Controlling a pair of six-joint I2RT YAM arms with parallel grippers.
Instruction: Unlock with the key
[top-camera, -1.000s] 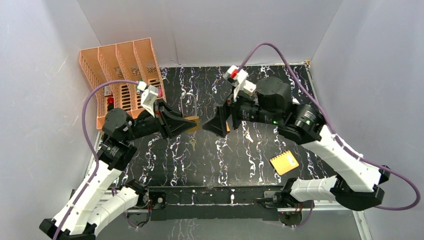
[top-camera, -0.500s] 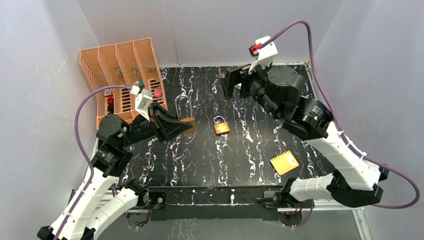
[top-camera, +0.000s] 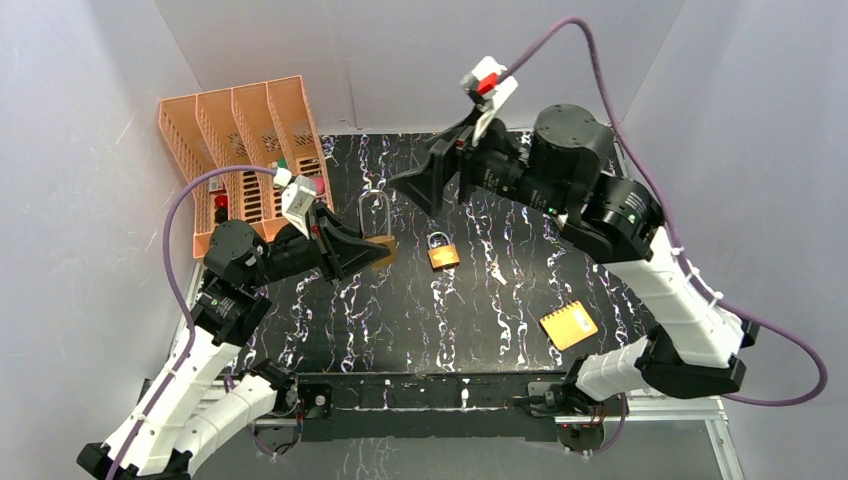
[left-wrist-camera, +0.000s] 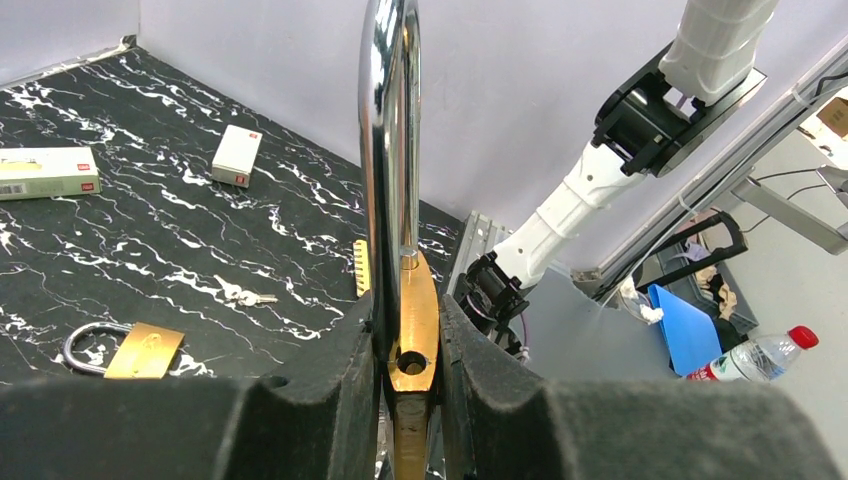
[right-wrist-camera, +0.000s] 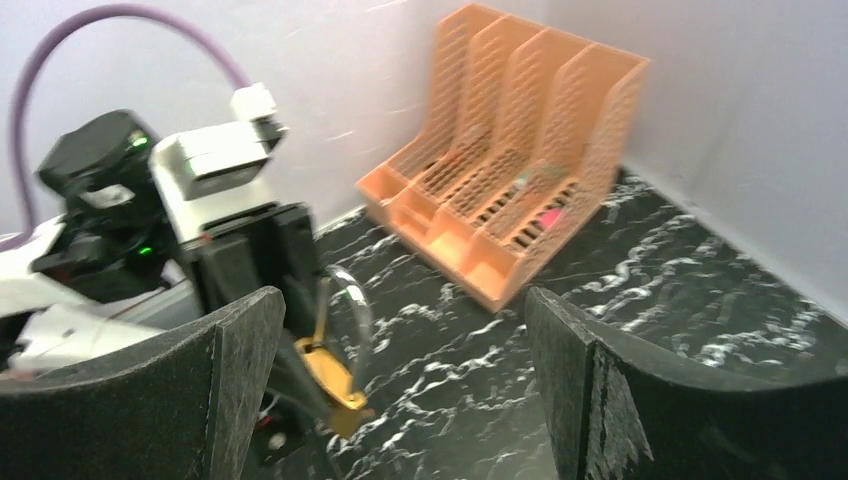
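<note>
Key (left-wrist-camera: 245, 296) lies flat on the black marbled table (top-camera: 450, 330). It is a tiny silver piece, seen best from the left wrist; from above it shows faintly among the white veins. In that wrist view it sits beyond the small padlock (top-camera: 443, 256) and short of the orange notepad (top-camera: 568, 325), on the right. The key's long axis runs across the wrist view, roughly crosswise to the way the left fingers point.

Further in, left of centre, the left gripper (top-camera: 372, 250) is clamped on the brass body of the large padlock (left-wrist-camera: 415, 310). The tall steel shackle stands upright above the fingers. Just right of it the small padlock lies flat, touching nothing.

Further still, the right gripper (top-camera: 420, 188) hangs above the far half of the table with its jaws spread wide and nothing between them, facing left toward the held lock. The key therefore lies on its near side and below it.

Since the left arm is occupied, the fetch probably falls to the right arm, though the left gripper looks nearer the key. It would need to descend and line its fingers across that thin blade, a fiddly pinch on so flat an object.

At the far left stands the orange file rack (top-camera: 245, 150).
</note>
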